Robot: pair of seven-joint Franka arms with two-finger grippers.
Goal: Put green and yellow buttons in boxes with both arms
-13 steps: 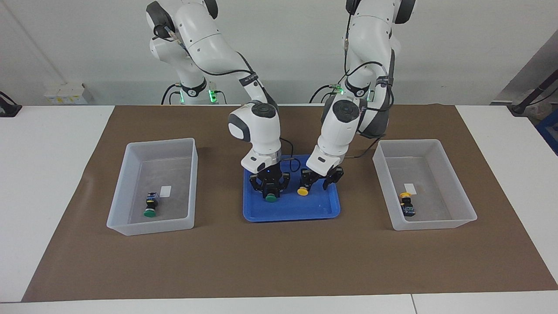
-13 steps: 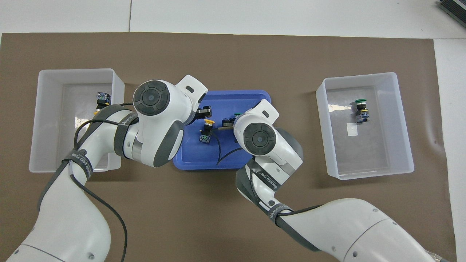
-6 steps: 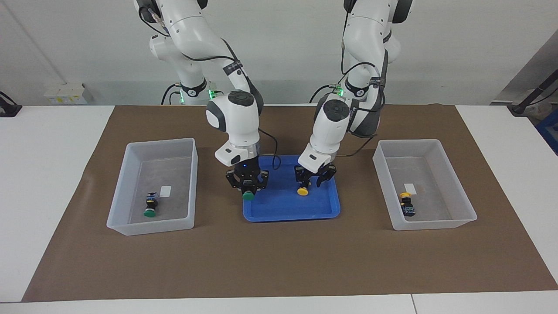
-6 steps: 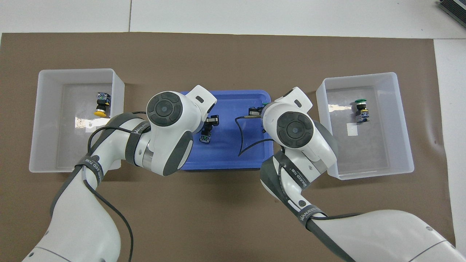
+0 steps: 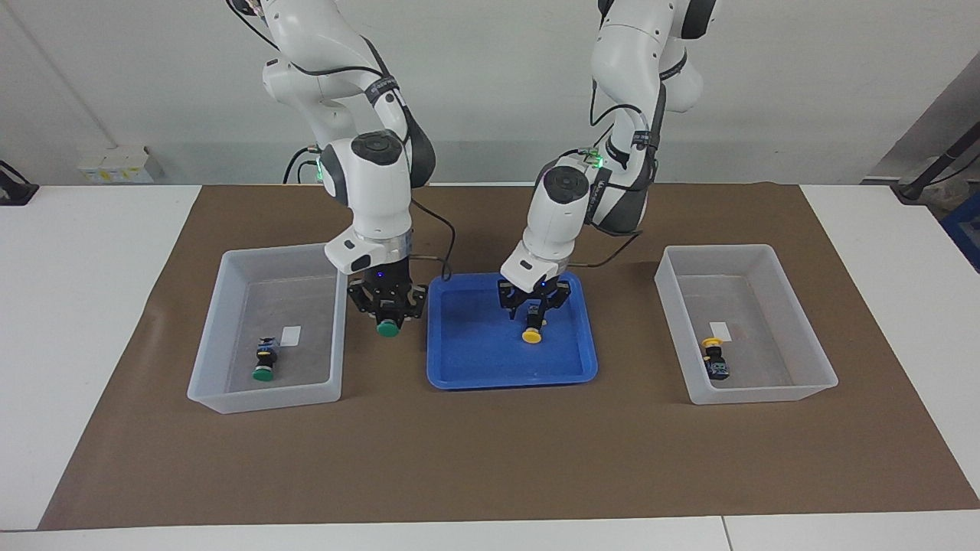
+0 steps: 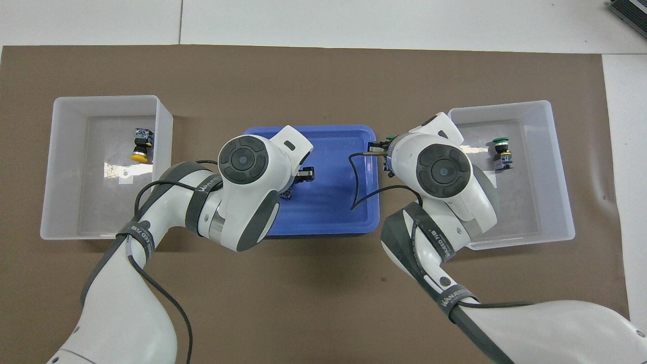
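Translucent box [image 5: 230, 398] at the right arm's end holds one green button [image 5: 262, 373]. The right gripper [image 5: 388, 312], clamped on another green button [image 5: 389, 328], hangs beside it. The left gripper [image 5: 534, 314] straddles a yellow button [image 5: 532, 334] in the blue tray [image 5: 505, 377]. The other box [image 5: 796, 392] holds a second yellow button [image 5: 713, 346].

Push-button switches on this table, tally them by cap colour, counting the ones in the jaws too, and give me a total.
Green-capped black push-button switches: 2, one in a translucent white plastic tub, one held by the right gripper.
Yellow-capped: 2, one in the other tub, one in the blue tray by the open left gripper.
Total: 4.
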